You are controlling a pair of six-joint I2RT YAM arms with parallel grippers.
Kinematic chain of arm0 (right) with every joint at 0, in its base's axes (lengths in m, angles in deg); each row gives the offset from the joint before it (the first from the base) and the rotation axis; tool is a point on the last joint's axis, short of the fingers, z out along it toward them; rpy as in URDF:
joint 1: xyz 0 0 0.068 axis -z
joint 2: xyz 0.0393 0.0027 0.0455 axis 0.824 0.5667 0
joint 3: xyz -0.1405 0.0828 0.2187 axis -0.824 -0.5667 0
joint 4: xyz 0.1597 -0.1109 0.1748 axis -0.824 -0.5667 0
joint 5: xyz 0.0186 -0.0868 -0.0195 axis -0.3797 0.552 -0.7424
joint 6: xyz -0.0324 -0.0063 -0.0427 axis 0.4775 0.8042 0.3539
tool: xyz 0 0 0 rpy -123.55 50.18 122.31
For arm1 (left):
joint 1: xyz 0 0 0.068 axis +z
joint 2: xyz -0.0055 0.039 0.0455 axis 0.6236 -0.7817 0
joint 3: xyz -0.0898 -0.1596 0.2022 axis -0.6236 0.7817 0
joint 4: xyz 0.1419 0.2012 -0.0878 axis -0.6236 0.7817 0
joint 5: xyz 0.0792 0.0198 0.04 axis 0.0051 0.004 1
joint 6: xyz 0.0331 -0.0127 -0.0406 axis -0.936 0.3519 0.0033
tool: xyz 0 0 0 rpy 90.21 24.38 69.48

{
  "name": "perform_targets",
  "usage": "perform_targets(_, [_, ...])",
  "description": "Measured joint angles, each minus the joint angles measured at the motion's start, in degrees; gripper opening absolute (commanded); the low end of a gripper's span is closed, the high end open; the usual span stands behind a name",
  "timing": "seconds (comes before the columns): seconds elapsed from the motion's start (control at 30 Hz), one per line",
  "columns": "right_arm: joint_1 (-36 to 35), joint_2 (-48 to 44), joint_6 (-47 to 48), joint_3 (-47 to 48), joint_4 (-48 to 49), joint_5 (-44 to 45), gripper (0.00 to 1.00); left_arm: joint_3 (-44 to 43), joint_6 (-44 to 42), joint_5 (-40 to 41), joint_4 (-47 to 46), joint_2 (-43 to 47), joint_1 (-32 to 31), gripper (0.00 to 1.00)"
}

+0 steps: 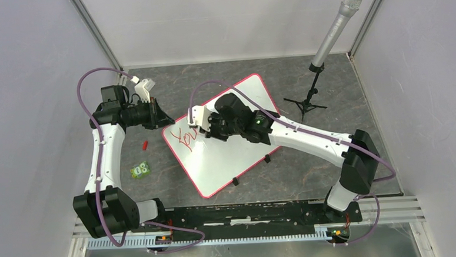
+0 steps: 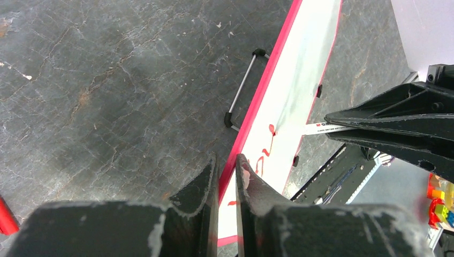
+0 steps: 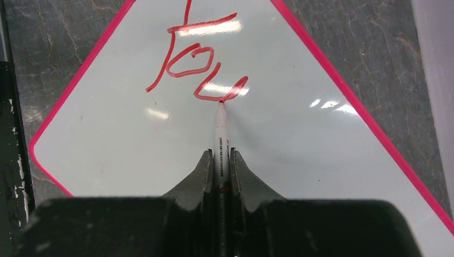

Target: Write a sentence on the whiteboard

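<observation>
The whiteboard (image 1: pixel 230 155), white with a pink-red frame, is held tilted and turned like a diamond above the grey table. Two black clips (image 1: pixel 267 159) sit on its near-right edge. Red text reading "You" (image 1: pixel 186 138) is at its left corner, and shows in the right wrist view (image 3: pixel 195 59). My right gripper (image 1: pixel 207 132) (image 3: pixel 220 155) is shut on a white marker (image 3: pixel 220 134) whose red tip touches the board (image 3: pixel 134 139) at the end of the "u". My left gripper (image 1: pixel 165 121) (image 2: pixel 226 160) is shut on the board's pink edge (image 2: pixel 257 101) at the left corner.
A grey microphone (image 1: pixel 332 32) on a black tripod stands at the back right. A small red cap (image 1: pixel 145 146) and a green toy block (image 1: pixel 139 169) lie left of the board. A thin metal bar (image 2: pixel 243 88) lies beside the board's edge. Walls close in the left and right sides.
</observation>
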Motion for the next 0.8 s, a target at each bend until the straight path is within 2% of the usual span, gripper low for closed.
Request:
perform_targets(0.23, [0.0,-1.9,-0.3,-2.8,-0.4,-0.2,0.0,0.0,0.0,-0.1,0.0,0.0,-0.1,0.02])
perform_targets(0.8, [0.8,-5.7,-0.2,-1.5,-4.3,-0.3,0.0,0.0,-1.0,-0.2,-0.4,0.0,-0.7,0.03])
